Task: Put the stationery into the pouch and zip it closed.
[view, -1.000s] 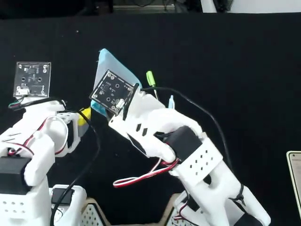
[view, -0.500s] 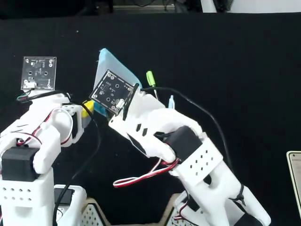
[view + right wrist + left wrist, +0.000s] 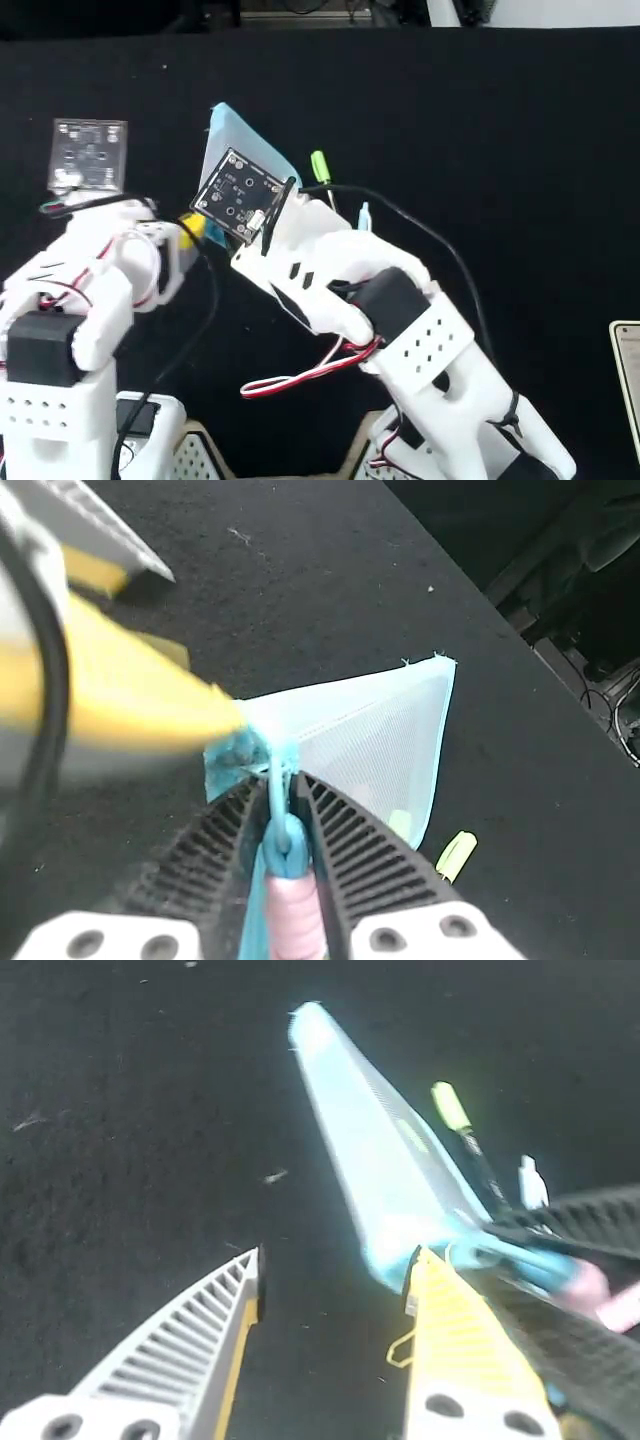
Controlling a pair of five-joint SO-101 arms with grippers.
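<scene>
The light blue mesh pouch (image 3: 236, 140) lies on the black table, its near end lifted. My right gripper (image 3: 282, 798) is shut on the pouch's blue zipper pull (image 3: 280, 830), with a pink tab below it. My left gripper (image 3: 335, 1275) is open beside that same end; its yellow finger (image 3: 130, 700) touches the pouch corner (image 3: 385, 1260). A green pen (image 3: 320, 165) lies just past the pouch, seen too in the left wrist view (image 3: 450, 1108). Through the mesh shows a greenish item (image 3: 412, 1135) inside the pouch.
A small pale blue piece (image 3: 364, 215) lies on the cloth near the green pen. A beige object (image 3: 627, 360) pokes in at the right edge. The right arm's body (image 3: 380, 300) spans the middle front of the table.
My left arm has moved forward and toward the pouch, bringing its yellow finger against the pouch's near corner. The right arm and pouch have kept still.
</scene>
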